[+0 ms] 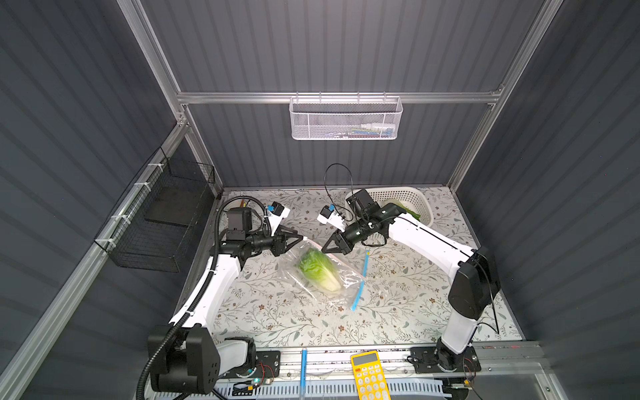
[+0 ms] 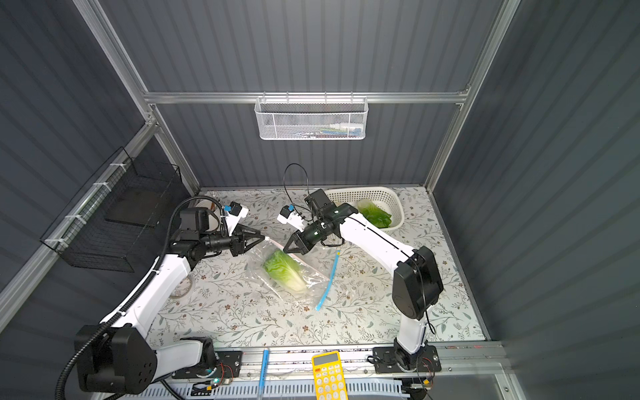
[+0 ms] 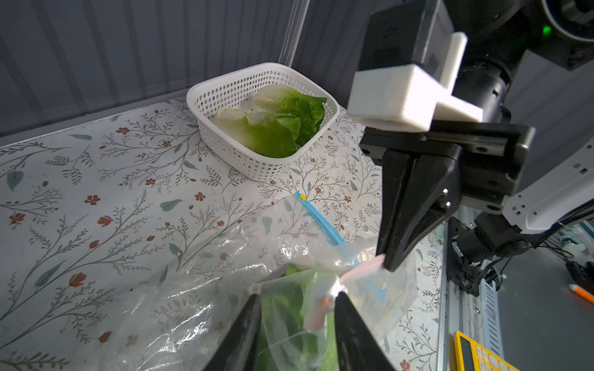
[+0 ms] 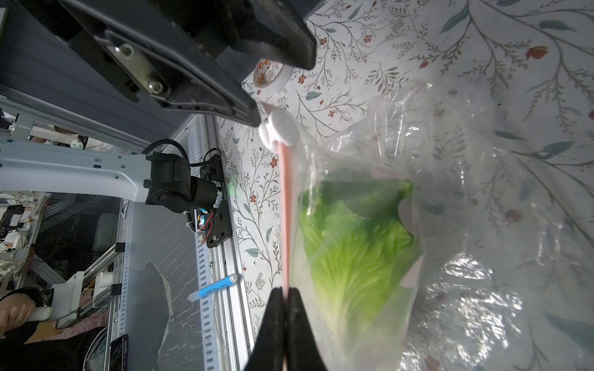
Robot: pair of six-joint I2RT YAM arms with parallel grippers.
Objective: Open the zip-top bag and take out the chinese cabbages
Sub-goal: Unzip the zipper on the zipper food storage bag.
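Jaws of the right gripper (image 4: 285, 294) clamp the pink seal strip (image 4: 287, 208) of a clear plastic zip-top bag (image 1: 291, 273), likely bracing it; the left gripper (image 3: 297, 295), jaws parted, straddles the white plastic slider (image 4: 279, 133).

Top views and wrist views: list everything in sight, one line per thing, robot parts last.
zip-top bag: one, clear with a pink zip strip, mid-table
chinese cabbages: three, green-white; one inside the bag, two in the white basket
white basket: one, far right table corner
blue zip strip: one, beside the bag
tape roll: one, pale, near the left arm
calculator: one, yellow, front rail
blue tube: one, front rail
mesh bin: one, white, back rail
wire crate: one, black, left wall
tablecloth: one, floral
left gripper: black, fingers apart at the bag's top
right gripper: black, shut on the pink strip
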